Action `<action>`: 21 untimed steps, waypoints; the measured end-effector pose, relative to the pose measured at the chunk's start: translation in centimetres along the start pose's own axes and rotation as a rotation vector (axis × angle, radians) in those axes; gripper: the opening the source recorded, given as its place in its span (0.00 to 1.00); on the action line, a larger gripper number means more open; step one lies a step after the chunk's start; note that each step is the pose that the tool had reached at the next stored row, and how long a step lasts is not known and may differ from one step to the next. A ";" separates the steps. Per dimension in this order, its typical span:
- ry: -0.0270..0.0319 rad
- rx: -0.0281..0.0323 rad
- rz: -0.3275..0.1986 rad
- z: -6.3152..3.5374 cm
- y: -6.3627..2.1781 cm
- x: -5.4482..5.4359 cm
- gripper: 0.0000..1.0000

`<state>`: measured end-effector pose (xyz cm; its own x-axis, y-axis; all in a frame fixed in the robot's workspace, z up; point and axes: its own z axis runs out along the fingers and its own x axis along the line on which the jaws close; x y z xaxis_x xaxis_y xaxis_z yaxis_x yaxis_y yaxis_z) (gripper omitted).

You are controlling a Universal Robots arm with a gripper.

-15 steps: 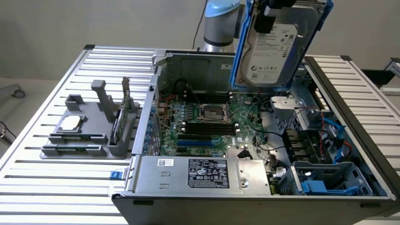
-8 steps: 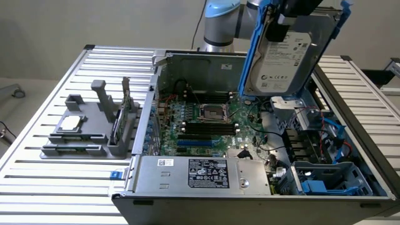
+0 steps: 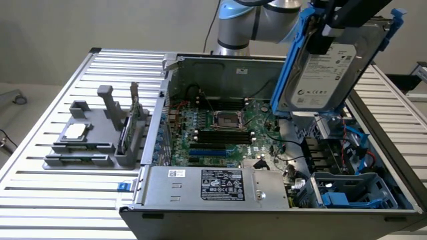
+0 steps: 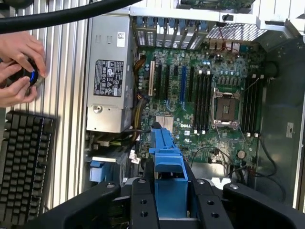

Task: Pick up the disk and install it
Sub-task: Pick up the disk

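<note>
The disk (image 3: 330, 75), a silver-grey drive with a white label in a blue carrier, hangs tilted in the air above the open computer case (image 3: 220, 65), over its side on the exterior view's right. My gripper (image 3: 337, 30) is shut on the disk's upper end. In the wrist view the blue carrier of the disk (image 4: 167, 157) sits between my black fingers (image 4: 143, 195), with the motherboard (image 4: 209, 95) below. An empty blue drive cage (image 3: 353, 190) sits in the case's near corner on the exterior view's right.
The grey power-supply box (image 3: 213, 185) fills the case's near side. A grey fixture (image 3: 93, 135) with parts stands on the slatted table at the exterior view's left. In the wrist view a person's hands (image 4: 19, 71) hold a small black device above a keyboard (image 4: 24, 162).
</note>
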<state>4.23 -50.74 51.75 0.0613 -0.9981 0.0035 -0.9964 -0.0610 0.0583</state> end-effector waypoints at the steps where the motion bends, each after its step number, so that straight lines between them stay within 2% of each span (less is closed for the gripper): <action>1: -0.0001 0.0000 0.000 0.01 -0.31 0.2 0.33; 9: 0.0000 0.0000 0.000 0.09 -2.65 2.3 0.33; 21: 0.0000 0.0000 0.000 0.35 -4.90 6.3 0.33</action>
<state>9.48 -56.73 51.13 0.0613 -0.9981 0.0034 -0.9964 -0.0610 0.0583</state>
